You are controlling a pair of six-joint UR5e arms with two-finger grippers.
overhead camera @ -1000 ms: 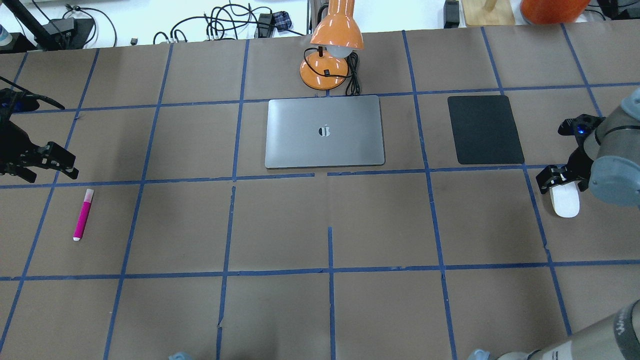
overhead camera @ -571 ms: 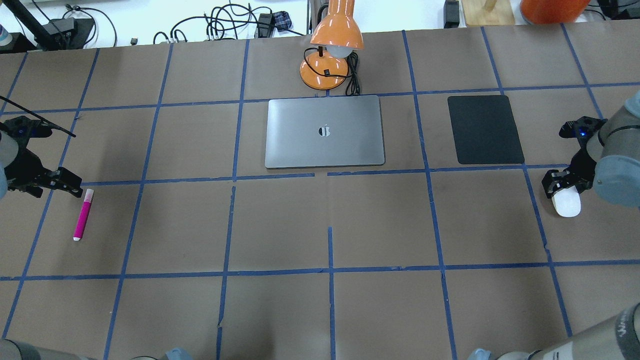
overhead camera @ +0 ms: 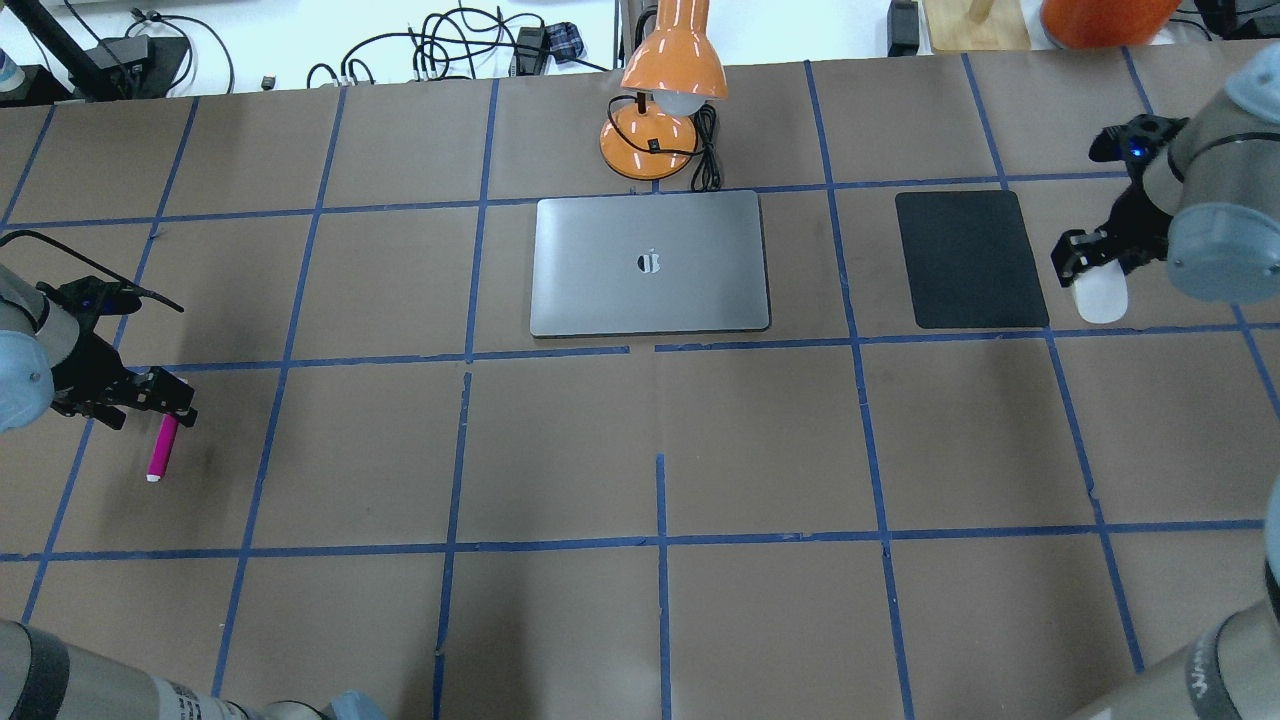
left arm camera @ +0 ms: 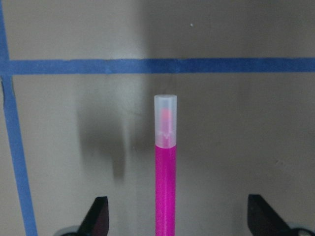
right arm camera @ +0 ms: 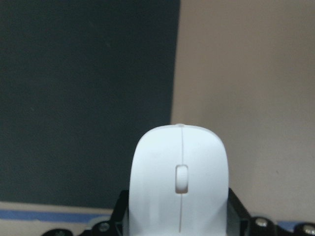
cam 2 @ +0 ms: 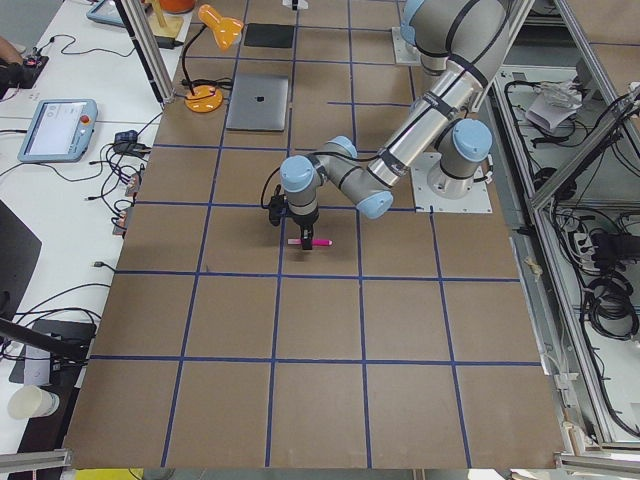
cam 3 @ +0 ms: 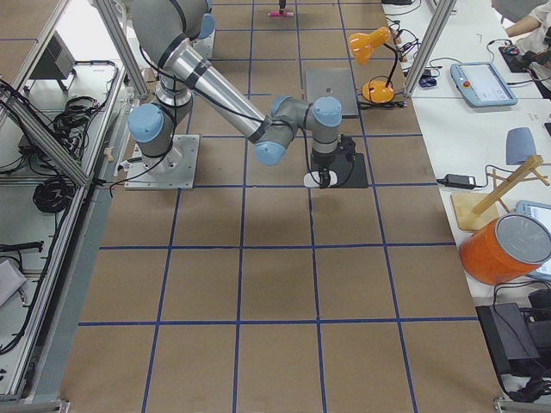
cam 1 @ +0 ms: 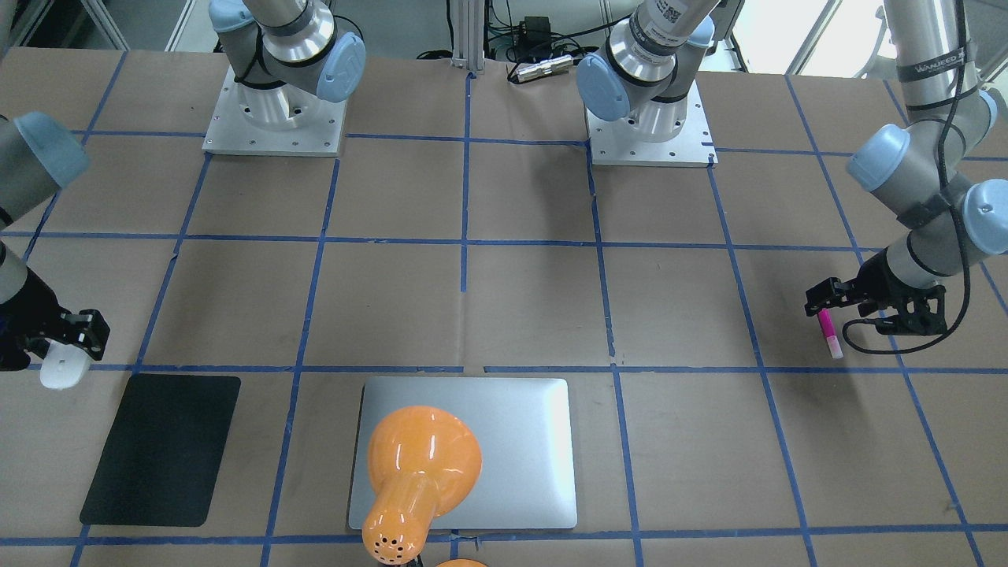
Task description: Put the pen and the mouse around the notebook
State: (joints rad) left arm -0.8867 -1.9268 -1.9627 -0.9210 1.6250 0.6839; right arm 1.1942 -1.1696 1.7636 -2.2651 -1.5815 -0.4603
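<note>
The pink pen (overhead camera: 159, 448) lies flat on the brown table at the left. My left gripper (overhead camera: 172, 400) is open and straddles its barrel. In the left wrist view the pen (left arm camera: 165, 167) runs up the middle between two widely spaced fingers (left arm camera: 98, 219). My right gripper (overhead camera: 1092, 262) is shut on the white mouse (overhead camera: 1100, 300) and holds it at the right edge of the black mat (overhead camera: 968, 258). The right wrist view shows the mouse (right arm camera: 179, 182) clamped between the jaws. The silver notebook (overhead camera: 650, 262) lies closed at the centre back.
An orange desk lamp (overhead camera: 665, 110) with a coiled cord stands just behind the notebook. From the front its shade (cam 1: 417, 465) hides part of the notebook (cam 1: 535, 441). Both arm bases (cam 1: 276, 118) sit at the robot's side of the table.
My right gripper carried the mouse away from the robot, up beside the black mat. My left gripper moved toward the pen and now straddles its barrel.
</note>
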